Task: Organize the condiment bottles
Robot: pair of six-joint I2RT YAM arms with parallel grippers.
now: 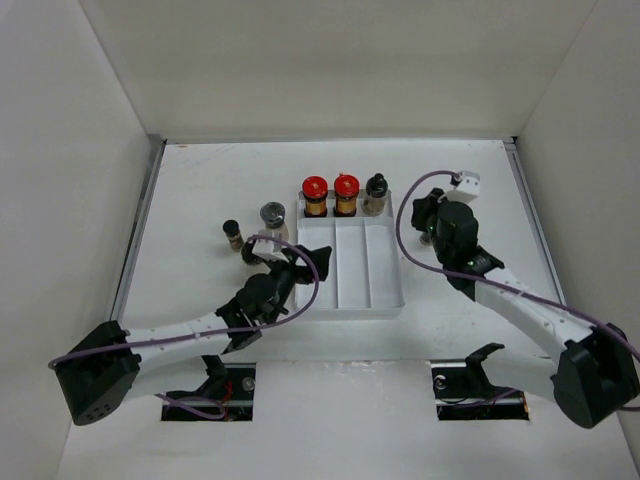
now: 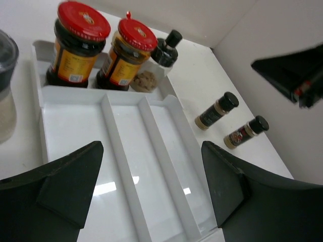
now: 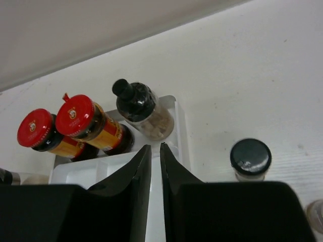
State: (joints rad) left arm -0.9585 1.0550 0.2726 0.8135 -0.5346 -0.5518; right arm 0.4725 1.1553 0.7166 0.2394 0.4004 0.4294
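Observation:
Two red-capped amber jars (image 1: 315,195) (image 1: 346,193) and a black-capped clear jar (image 1: 375,193) stand in the back compartments of the white divided tray (image 1: 350,290). They also show in the left wrist view (image 2: 78,43) (image 2: 126,53) (image 2: 165,50). A silver-topped shaker (image 1: 272,218) and a slim dark bottle (image 1: 232,233) stand left of the tray. Two slim black-capped bottles (image 2: 216,111) (image 2: 246,132) stand right of it. My left gripper (image 2: 151,148) is open and empty over the tray's long slots. My right gripper (image 3: 155,147) is shut and empty above the tray's right rear corner, beside a black-capped bottle (image 3: 251,159).
White walls enclose the table on the left, back and right. My right arm (image 1: 520,300) reaches along the tray's right side, and my left arm (image 1: 200,325) comes in from the front left. Part of another bottle (image 3: 315,214) shows at the right wrist view's edge.

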